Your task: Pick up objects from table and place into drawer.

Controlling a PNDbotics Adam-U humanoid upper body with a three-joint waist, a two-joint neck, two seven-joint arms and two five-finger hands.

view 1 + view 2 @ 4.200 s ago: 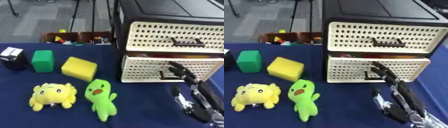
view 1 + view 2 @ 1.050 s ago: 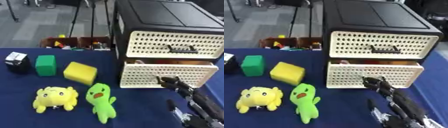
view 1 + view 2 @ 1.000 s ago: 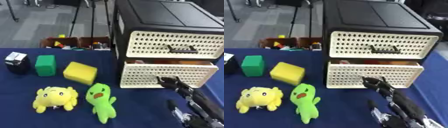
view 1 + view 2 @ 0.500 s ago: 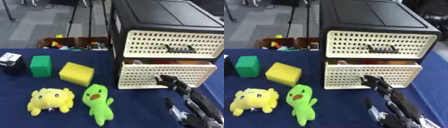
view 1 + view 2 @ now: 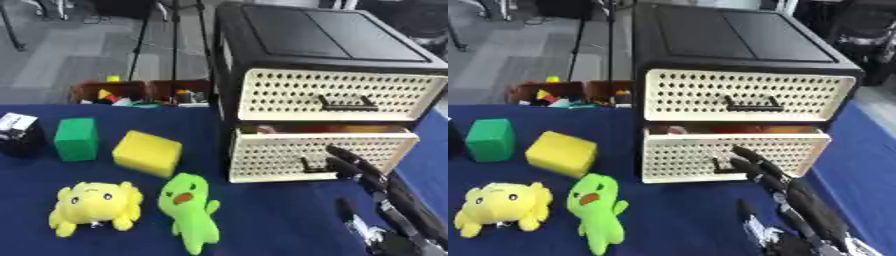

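Here the right hand reaches the lower drawer front — fingers straight, seemingly at its handle — likely to open it further.

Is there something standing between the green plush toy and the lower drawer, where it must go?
Nothing visible does. The green plush toy lies on the blue cloth just left of the lower drawer, which is pulled partly open. The right hand is at the drawer's handle, on the far side from the toy.
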